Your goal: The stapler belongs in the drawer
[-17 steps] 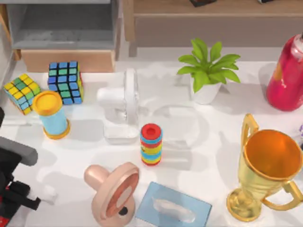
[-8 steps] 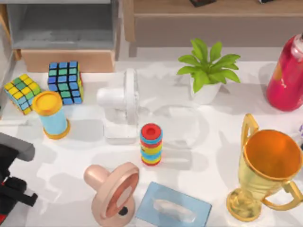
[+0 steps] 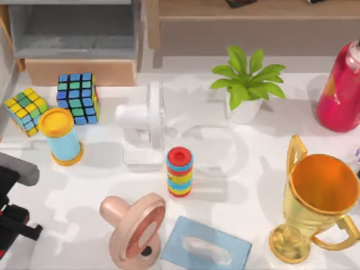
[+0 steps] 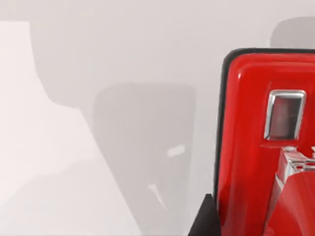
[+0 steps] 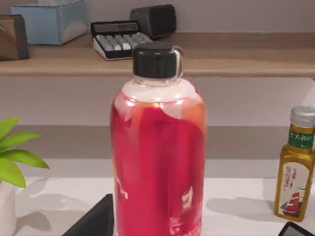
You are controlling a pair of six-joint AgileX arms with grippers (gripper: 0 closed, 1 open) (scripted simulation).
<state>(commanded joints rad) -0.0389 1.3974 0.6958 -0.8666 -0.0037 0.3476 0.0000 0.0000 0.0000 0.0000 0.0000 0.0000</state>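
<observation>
Glossy red stapler (image 4: 261,147), dark-edged, held up over white worktop (image 4: 123,54) in left gripper (image 3: 11,225).

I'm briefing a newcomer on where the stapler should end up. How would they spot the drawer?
Look to the table's far left corner. The drawer stands open behind the two colourful cubes: a wide box with grey inner walls and a light tan wooden front, far wider than either cube.
</observation>
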